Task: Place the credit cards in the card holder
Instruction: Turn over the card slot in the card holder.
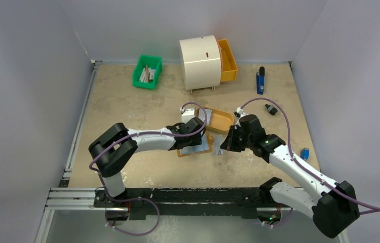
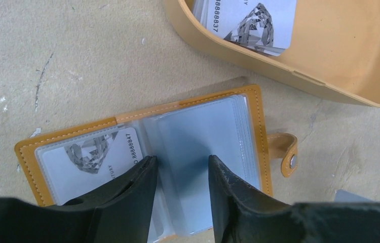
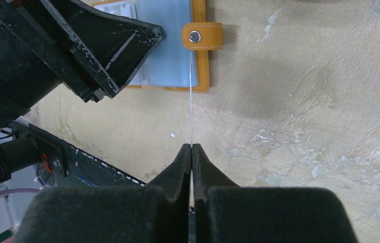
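The holder [image 2: 198,126] lies open mid-table, orange cover down and clear sleeves up, just in front of the tray [image 2: 259,67]. A sleeved card [image 2: 84,162] with a diamond print sits in its left page. The right page is a stack of pale blue-grey sleeves, and the strap [image 2: 285,154] with its snap sticks out past the right edge.

The left gripper [image 2: 180,169] hangs over the holder with its fingers spread apart, the tips down on or just above the right-hand sleeves near the fold. I cannot tell whether they press. It grasps nothing.

The right gripper [image 3: 192,148] comes in from the right side, pinched tight on a held card [image 3: 191,101]. From its wrist camera that card is edge-on, a thin pale line running from the fingertips up to the holder's right edge, right by the strap. Whether its far end has entered a sleeve or only meets the edge I cannot tell.

More cards [image 2: 259,20] with the same diamond print and dark numbers lie in the tray's near-left corner.

Out toward the back of the table [image 1: 127,111] stands a cream drum [image 1: 199,62] with an orange drawer [image 1: 228,61] pulled out at its right, a green bin [image 1: 147,71] to its left, and a blue tool [image 1: 260,81] well off to the right.
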Robot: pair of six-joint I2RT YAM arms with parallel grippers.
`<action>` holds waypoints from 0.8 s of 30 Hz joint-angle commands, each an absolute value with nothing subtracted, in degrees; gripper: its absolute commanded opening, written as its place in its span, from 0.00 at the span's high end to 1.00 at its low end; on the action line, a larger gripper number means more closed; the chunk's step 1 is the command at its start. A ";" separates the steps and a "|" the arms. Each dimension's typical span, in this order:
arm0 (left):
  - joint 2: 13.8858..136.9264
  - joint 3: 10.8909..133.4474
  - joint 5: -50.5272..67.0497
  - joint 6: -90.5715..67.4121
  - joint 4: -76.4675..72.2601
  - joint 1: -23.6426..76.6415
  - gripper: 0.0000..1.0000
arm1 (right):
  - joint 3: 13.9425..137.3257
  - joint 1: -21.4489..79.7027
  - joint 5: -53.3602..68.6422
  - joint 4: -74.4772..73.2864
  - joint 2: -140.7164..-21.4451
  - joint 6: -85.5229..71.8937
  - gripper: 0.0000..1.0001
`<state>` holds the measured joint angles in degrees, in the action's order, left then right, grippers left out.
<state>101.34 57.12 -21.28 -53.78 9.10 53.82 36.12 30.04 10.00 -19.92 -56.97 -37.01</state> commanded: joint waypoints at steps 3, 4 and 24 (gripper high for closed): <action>101.87 56.93 -23.55 -52.85 11.50 54.23 0.64 | 37.05 29.97 11.24 -16.96 -57.31 -36.24 1.00; 101.69 56.74 -23.73 -52.87 11.63 54.22 0.66 | 36.94 29.97 12.04 -16.61 -57.61 -36.08 1.00; 98.19 53.79 -25.14 -51.71 12.04 54.14 0.98 | 37.90 30.58 23.47 -10.70 -67.60 -32.76 1.00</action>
<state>100.14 55.20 -24.25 -53.28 10.11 54.04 36.12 30.37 20.84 -12.95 -66.76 -34.17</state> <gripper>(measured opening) 0.030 0.004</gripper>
